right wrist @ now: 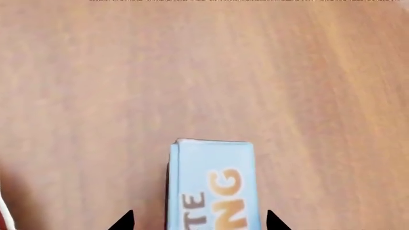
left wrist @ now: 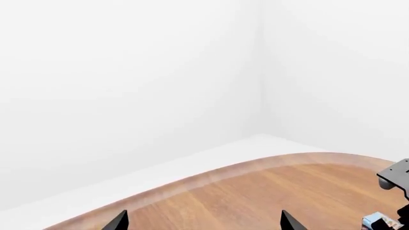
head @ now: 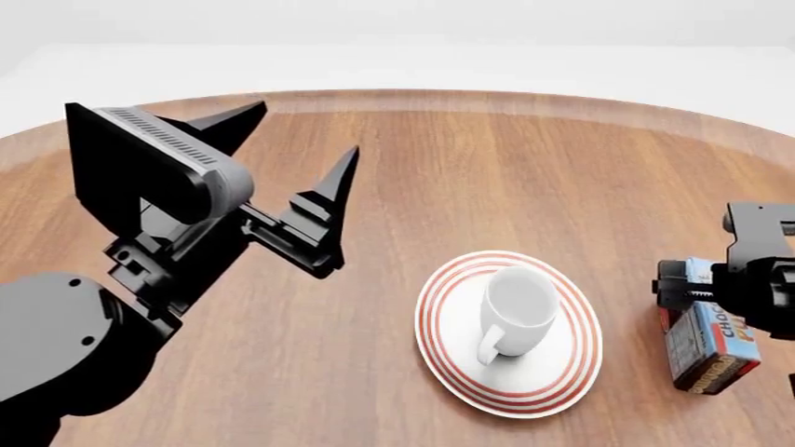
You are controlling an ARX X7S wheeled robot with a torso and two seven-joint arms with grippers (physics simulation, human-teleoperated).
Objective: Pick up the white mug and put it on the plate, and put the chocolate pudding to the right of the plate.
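I see the glossy white ceramic mug (head: 519, 310) upright on the red-ringed round white plate (head: 449, 363), lower centre of the head view. My left pincer (head: 289, 149) gapes wide, upper left. My right pincer (right wrist: 199, 219) straddles the light-blue chocolate pudding carton (right wrist: 216, 184) on the wooden surface (head: 522, 177); whether it grips, I cannot tell.

I see a wood-grain worktop (head: 522, 168) with a smooth satin sheen, a glossy ceramic white mug (head: 517, 312) and plate (head: 565, 372), a printed card chocolate pudding (head: 713, 349), and matt black plastic hands.

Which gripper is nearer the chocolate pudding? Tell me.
Right. The right gripper is at the chocolate pudding, fingertips flanking it; the left gripper hangs far across the plate.
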